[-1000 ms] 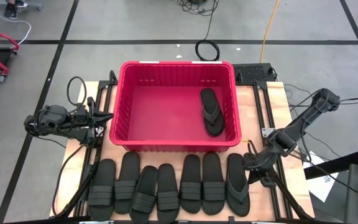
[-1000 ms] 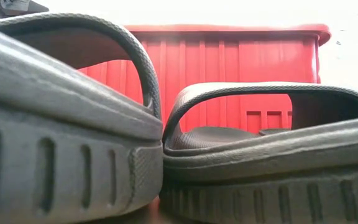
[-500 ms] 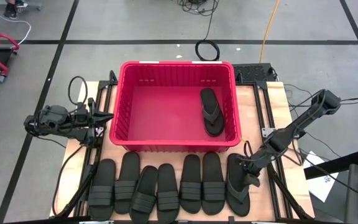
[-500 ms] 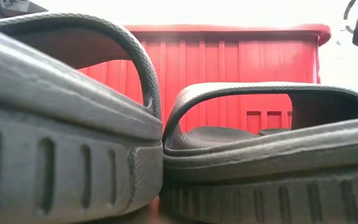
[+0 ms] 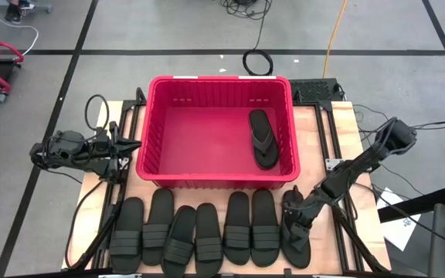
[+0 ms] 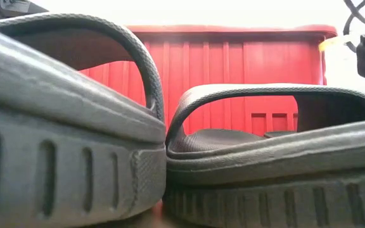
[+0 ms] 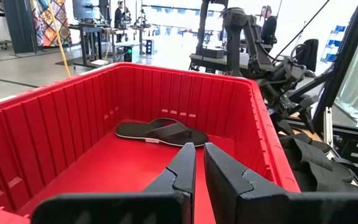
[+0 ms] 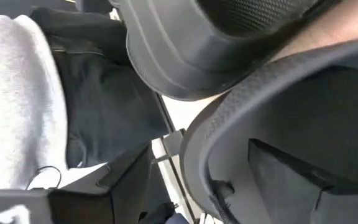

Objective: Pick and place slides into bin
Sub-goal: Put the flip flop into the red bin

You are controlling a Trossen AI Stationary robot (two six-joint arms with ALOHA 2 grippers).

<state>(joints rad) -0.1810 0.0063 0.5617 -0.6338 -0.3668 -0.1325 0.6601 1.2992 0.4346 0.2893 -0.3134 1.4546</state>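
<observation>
High view: right end effector (image 5: 293,217) moved onto thong slide (image 5: 295,239).

Right arm stretched from the table's right edge down toward the near-right, right gripper (image 5: 296,215) low at the table surface; finger state not readable. Left arm folded at the far-left edge of the table, wrist level and pointing right, left gripper (image 7: 198,163) idle with fingers nearly together, only a narrow gap between them, holding nothing.
</observation>
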